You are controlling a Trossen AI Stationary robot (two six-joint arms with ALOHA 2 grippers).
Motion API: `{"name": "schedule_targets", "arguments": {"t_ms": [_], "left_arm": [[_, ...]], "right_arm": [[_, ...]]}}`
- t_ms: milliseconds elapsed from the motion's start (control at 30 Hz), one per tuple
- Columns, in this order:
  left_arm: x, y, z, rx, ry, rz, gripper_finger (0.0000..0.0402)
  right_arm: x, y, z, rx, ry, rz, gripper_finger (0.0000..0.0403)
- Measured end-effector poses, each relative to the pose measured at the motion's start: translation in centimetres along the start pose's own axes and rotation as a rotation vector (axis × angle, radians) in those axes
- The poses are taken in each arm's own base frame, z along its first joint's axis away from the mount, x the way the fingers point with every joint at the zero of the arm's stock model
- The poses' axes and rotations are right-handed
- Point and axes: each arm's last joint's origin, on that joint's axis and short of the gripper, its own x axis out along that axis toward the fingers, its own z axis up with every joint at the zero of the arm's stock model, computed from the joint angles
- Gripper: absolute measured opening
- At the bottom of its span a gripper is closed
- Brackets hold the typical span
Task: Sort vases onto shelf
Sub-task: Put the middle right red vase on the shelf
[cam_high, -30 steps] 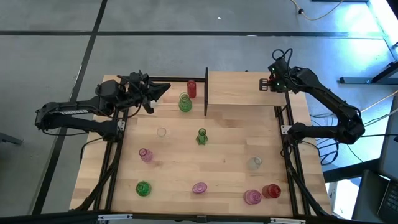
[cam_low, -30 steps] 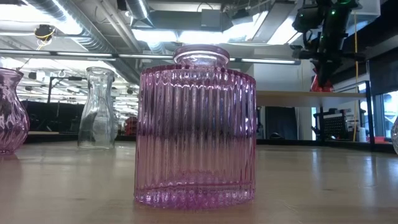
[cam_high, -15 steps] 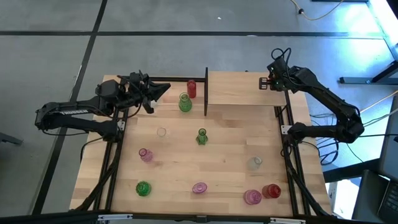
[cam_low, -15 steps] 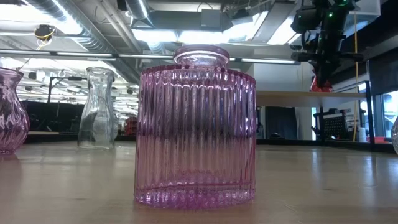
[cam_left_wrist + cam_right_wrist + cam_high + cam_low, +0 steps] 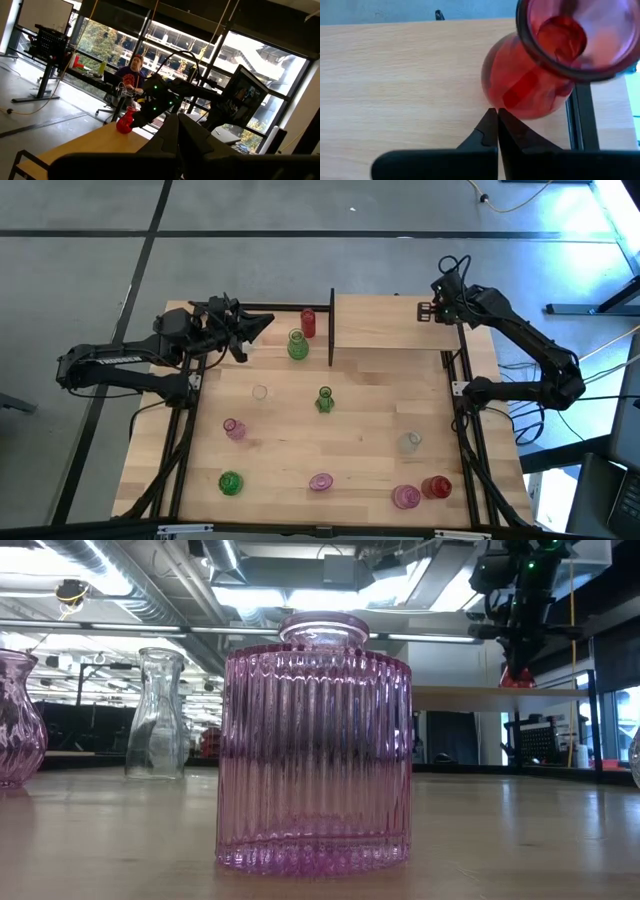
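2 pincers closed, empty | right pincer (image 5: 497,112) beside red vase (image 5: 530,87) | shelf (image 5: 385,320)

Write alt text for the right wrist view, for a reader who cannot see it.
A red vase with a bulbous body and a wide round mouth stands on the light-wood shelf, seen from above at close range. The right gripper is shut, its dark fingertips meeting just short of the vase's body. A black frame bar runs along the shelf's edge beside the vase.

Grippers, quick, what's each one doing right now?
Left tool: closed, holding nothing.
Right tool: closed, empty, right beside the red vase on the shelf.
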Motion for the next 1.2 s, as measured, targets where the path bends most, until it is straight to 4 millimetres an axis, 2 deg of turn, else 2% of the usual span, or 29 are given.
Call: {"name": "schedule_targets", "arguments": {"t_ms": [167,333,500,567,633,767,900,1000,1200], "left_arm": [[0.0,-0.1,0.0,0.0,0.013,-0.033,0.0],[0.0,-0.1,0.0,0.0,0.018,-0.045,0.0],[0.0,-0.1,0.0,0.01,0.017,-0.045,0.0],[0.0,-0.1,0.0,0.011,0.017,-0.045,0.0],[0.0,-0.1,0.0,0.011,0.017,-0.045,0.0],[0.0,-0.1,0.0,0.024,0.018,-0.045,0.0],[0.0,-0.1,0.0,0.037,0.018,-0.044,0.0],[0.0,-0.1,0.0,0.037,0.018,-0.045,0.0],[0.0,-0.2,-0.1,0.004,0.029,-0.072,0.0]], "right_arm": [[-0.2,-0.3,-0.6,0.031,0.068,0.016,0.0],[-1.6,0.0,-1.4,0.037,0.033,0.063,0.0],[-5.7,-0.1,-2.1,0.052,-0.164,0.189,0.0],[-7.2,-1.0,-2.8,0.113,-0.233,0.154,0.0],[-7.8,-1.9,-3.7,0.144,-0.23,0.095,0.0],[-6.5,-2.4,-5.0,0.121,-0.126,-0.007,0.0],[-3.9,-0.7,-5.2,0.133,-0.077,-0.039,0.0],[-2.3,0.4,-5.0,0.12,-0.069,-0.13,0.0],[-1.0,1.8,-4.2,0.072,-0.116,-0.244,0.0]]}}
